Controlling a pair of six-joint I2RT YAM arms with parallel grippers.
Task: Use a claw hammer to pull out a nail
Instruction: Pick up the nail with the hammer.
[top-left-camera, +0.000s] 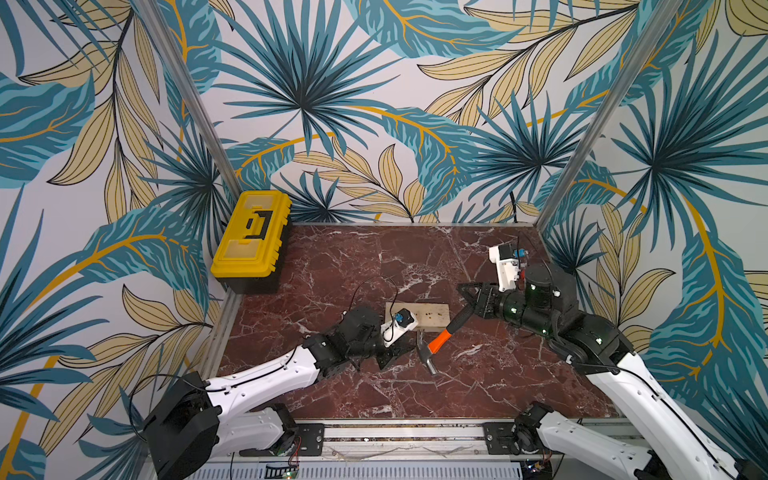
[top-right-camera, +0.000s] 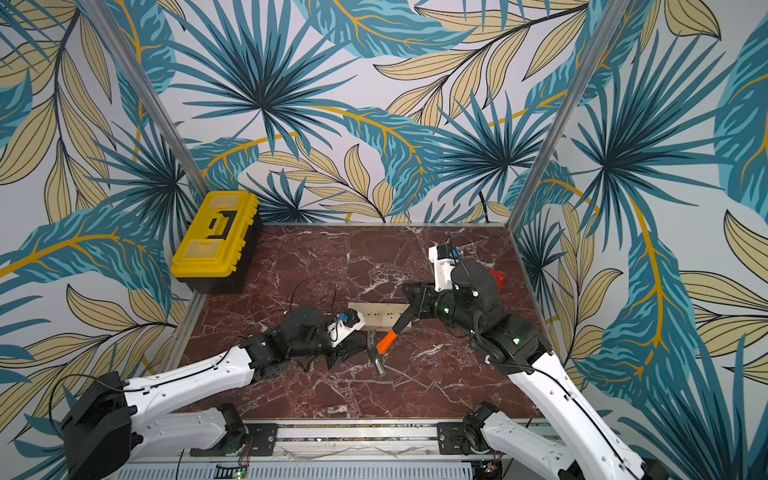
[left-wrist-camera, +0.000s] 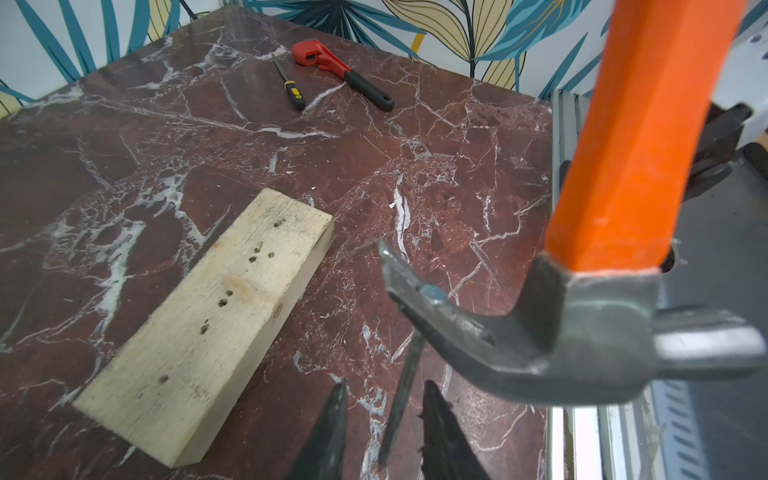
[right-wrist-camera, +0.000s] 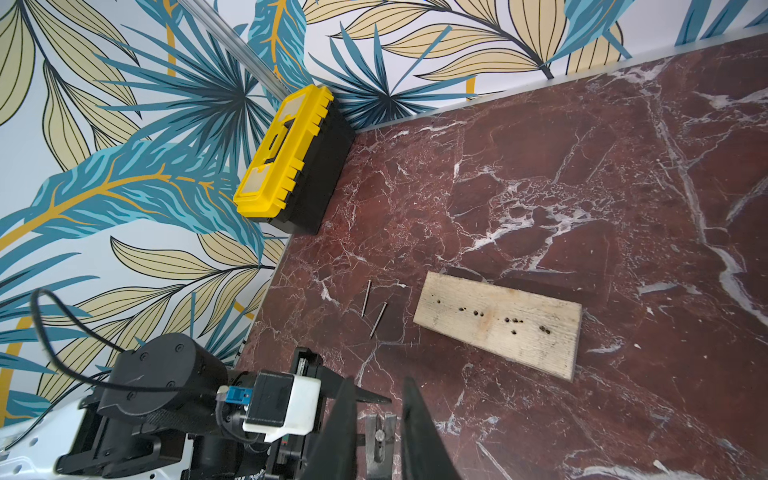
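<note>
One hammer (top-left-camera: 440, 340): silver forked head, orange shaft, black grip, nail (left-wrist-camera: 401, 399) in claw. My right gripper (right-wrist-camera: 379, 384) clamps the grip; my left gripper (left-wrist-camera: 386, 384) stands parted astride the nail

Tropical leaf wallpaper (top-left-camera: 374, 104) in teal, cream and mustard on three enclosing walls, aluminium corner posts (top-left-camera: 211, 137) at 11 and 1 o'clock, dark red white-veined marble tabletop (top-left-camera: 332, 257), yellow toolbox (top-left-camera: 249, 237) at 10 o'clock, metal rail (top-left-camera: 395, 434) at 6 o'clock, soft even light
</note>
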